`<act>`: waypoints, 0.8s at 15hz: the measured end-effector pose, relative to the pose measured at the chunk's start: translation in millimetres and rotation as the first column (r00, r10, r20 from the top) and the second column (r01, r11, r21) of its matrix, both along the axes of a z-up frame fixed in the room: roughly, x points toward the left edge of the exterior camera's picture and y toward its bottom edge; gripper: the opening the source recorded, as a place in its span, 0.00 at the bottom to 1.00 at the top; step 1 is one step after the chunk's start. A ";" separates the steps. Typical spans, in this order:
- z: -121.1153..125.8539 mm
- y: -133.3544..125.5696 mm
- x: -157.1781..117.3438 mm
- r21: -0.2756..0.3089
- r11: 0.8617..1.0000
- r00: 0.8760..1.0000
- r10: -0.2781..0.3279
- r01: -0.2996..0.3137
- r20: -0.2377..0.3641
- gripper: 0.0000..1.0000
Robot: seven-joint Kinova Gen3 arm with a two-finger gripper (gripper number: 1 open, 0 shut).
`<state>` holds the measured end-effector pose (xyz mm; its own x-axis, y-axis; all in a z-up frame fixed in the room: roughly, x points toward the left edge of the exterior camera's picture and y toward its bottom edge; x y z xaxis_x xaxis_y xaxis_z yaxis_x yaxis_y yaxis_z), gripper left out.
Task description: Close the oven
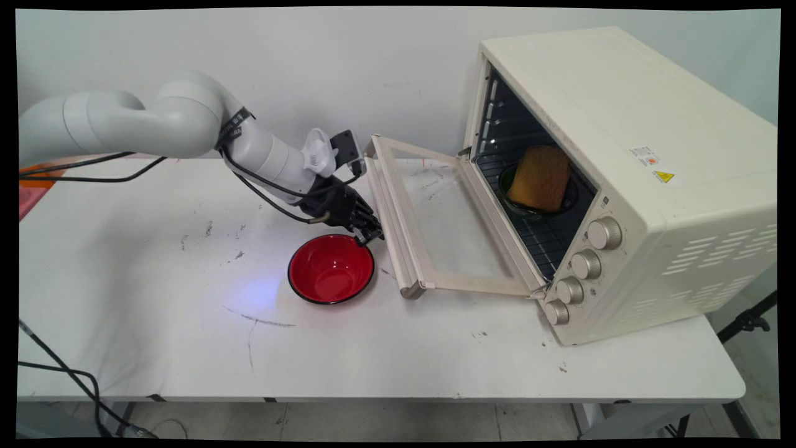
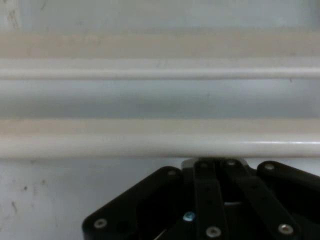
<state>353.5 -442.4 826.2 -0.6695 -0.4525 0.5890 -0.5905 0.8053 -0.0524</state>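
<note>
**Gripper at the oven door handle**

The black two-finger gripper (image 1: 370, 235) is sitting low, fingers pressed together, just beside the handle (image 2: 160, 145) of the cream toaster oven's (image 1: 628, 180) lowered glass door (image 1: 448, 224). A glossy red round bowl (image 1: 331, 269) is lying below it. An orange sponge-like block (image 1: 540, 178) is resting inside.

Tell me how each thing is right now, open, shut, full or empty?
Oven door: open, folded down flat.
Oven: holds a dark dish with a sponge-like orange block.
Red bowl: empty, upright on the table.
Pincer: low by the door's handle bar; shut.
</note>
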 end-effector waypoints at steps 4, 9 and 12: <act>13.8 2.4 -1.9 -0.055 0.998 0.998 -0.026 0.022 -0.059 0.00; 58.1 6.3 -10.2 -0.146 0.988 0.986 -0.069 0.046 -0.154 0.00; 89.5 7.7 -18.9 -0.178 0.982 0.975 -0.098 0.062 -0.199 0.00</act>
